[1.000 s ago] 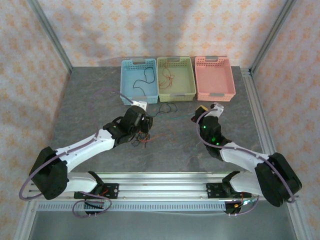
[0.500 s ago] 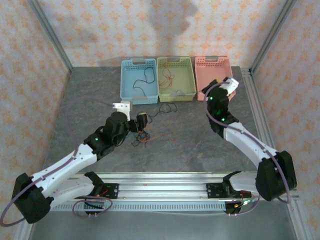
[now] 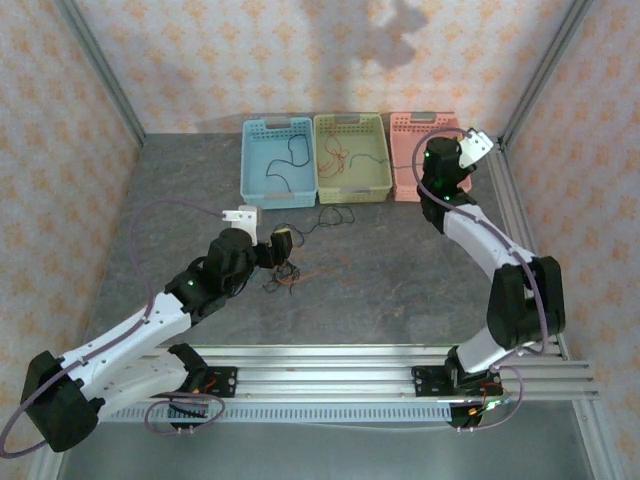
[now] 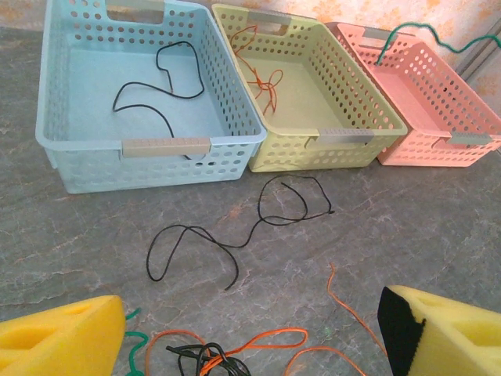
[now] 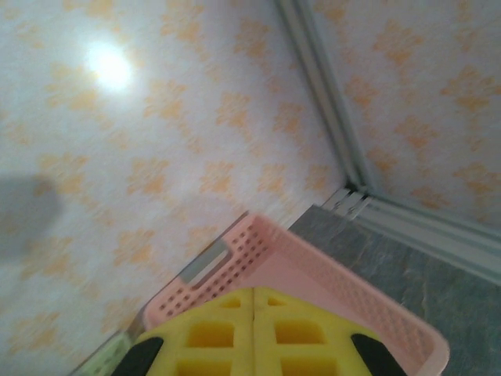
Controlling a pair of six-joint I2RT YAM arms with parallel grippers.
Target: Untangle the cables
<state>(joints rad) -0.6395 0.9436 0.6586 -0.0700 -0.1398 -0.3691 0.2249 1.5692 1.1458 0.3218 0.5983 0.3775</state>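
Cables [image 4: 283, 222], thin limp wires in black, orange and green, lie partly on the bench [image 3: 400, 290] and partly in the baskets at its far edge. The bench is a flat slab with a grey, veined stone look, enclosed by pale patterned wall panels [image 3: 300, 60].

Three rectangular plastic baskets with perforated sides stand touching in a row: a blue basket [image 4: 156, 164] on the left, a yellow-green basket [image 4: 344, 149] in the middle and a pink basket [image 4: 438, 149] on the right.

The left tool [image 4: 250, 341] hangs well above the bench in front of the blue basket, its wedge-shaped yellow foam fingers [image 4: 63, 337] spread wide apart. The right tool [image 5: 252, 337] is raised over the pink basket, its blocky yellow pads pressed together.

One black cable [image 4: 164, 86] curls on the blue basket's floor, and an orange cable [image 4: 262, 78] is bunched in the yellow-green basket. A green strand [image 4: 401, 28] arcs above the pink basket's far end. A second black cable [image 4: 188, 229] loops loosely across the bench just in front of the baskets. Nearest the left tool sits a small tangle [image 4: 211, 356] of orange, black and green wire.
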